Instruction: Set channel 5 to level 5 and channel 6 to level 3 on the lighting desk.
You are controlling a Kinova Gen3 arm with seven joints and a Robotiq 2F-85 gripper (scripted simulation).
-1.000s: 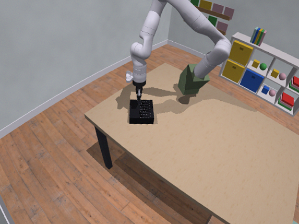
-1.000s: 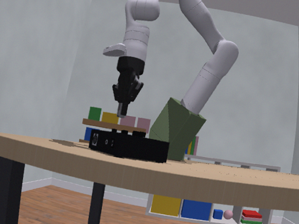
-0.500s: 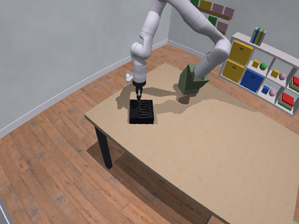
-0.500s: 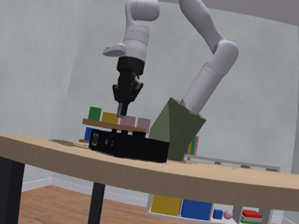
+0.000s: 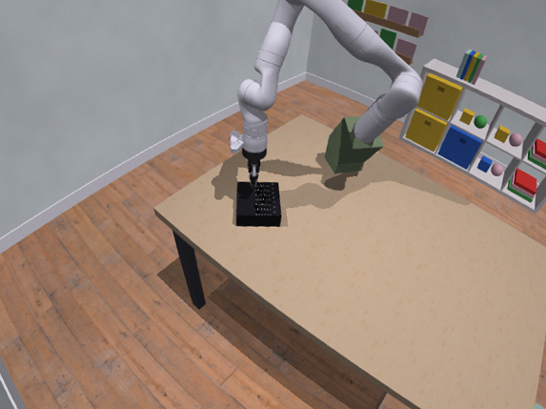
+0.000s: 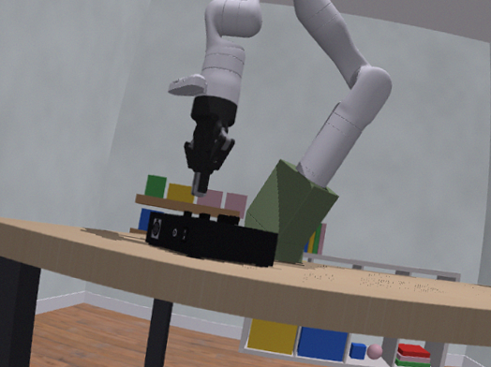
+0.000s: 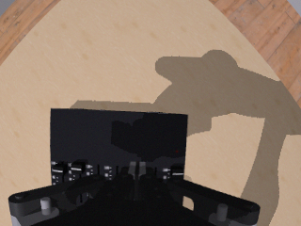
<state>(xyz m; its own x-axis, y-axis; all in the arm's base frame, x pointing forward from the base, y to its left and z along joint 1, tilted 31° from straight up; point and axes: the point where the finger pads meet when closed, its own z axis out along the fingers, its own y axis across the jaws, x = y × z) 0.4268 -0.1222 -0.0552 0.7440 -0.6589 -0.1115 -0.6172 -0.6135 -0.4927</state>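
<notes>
The black lighting desk (image 5: 259, 203) stands on its feet near the table's left corner; it also shows in the side view (image 6: 211, 238) and in the wrist view (image 7: 119, 145). Its rows of faders (image 5: 266, 200) are too small to read. A row of fader caps (image 7: 113, 171) shows in the wrist view to the left and right of my fingertips. My gripper (image 6: 199, 189) is shut with nothing between the fingers. It points straight down and hovers a little above the desk's top, apart from the caps. In the top view the fingertips (image 5: 253, 179) are over the desk's far left part.
The arm's green base block (image 5: 352, 147) stands on the table behind the desk. A white shelf unit (image 5: 492, 132) with coloured boxes stands on the floor beyond the table. The table's left edge (image 5: 195, 185) runs close beside the desk.
</notes>
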